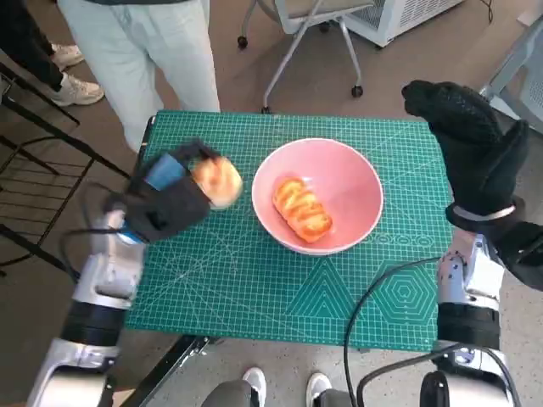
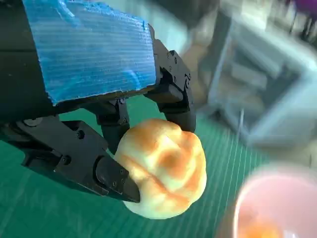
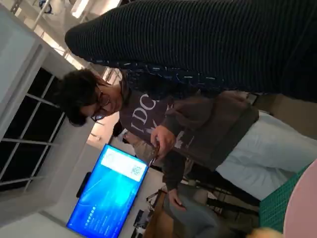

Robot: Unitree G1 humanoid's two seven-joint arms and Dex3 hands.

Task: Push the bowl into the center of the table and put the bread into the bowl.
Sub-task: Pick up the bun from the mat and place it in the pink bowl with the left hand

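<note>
Your left hand (image 2: 99, 134) sits closest to the lens, blue tape over its back, its black fingers (image 2: 176, 94) closed round a bun (image 2: 166, 168); you can see the bun pinched between the upper fingers and the lower thumb piece, lifted clear of the mat (image 1: 229, 280); from the head view that hand (image 1: 165, 199) holds the bun (image 1: 217, 181) just beside the bowl's rim, on the side away from your right arm. Beyond the fingers, the pink bowl (image 1: 356, 182) rests on the green mat near the table's middle, with a second, glazed bread (image 1: 301, 209) already lying inside it. Your right hand (image 1: 471, 140), gloved, hangs over the table's far right corner, apart from the bowl, holding nothing; whether its fingers are spread or curled you cannot tell. A person (image 3: 198, 134) stands beyond the table.
</note>
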